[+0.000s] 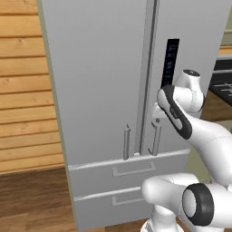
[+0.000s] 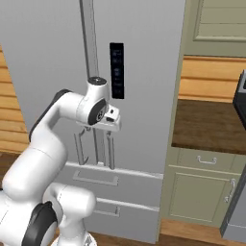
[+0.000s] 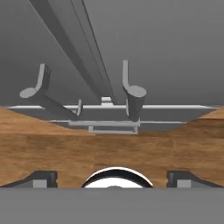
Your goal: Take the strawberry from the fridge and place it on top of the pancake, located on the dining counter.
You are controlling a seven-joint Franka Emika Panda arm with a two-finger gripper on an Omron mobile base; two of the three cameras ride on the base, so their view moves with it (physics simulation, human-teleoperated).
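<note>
Straight ahead of the robot stands the fridge (image 1: 99,81), tall and light grey, both doors closed, its two bar handles (image 1: 155,138) running vertically beside the centre seam. Two drawers (image 1: 131,171) sit below. Close before the right-hand handle hovers the gripper (image 3: 112,178), fingertips (image 3: 41,178) spread wide apart, holding nothing. Closed doors hide the fridge's contents; its top is cut off.

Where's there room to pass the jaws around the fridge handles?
The jaws stand open. On the fridge, the gap between the left handle and right handle is narrow, over the door seam. Bare door face lies outside each handle. Below, the drawer pull sits close. The counter right of the fridge looks bare.
</note>
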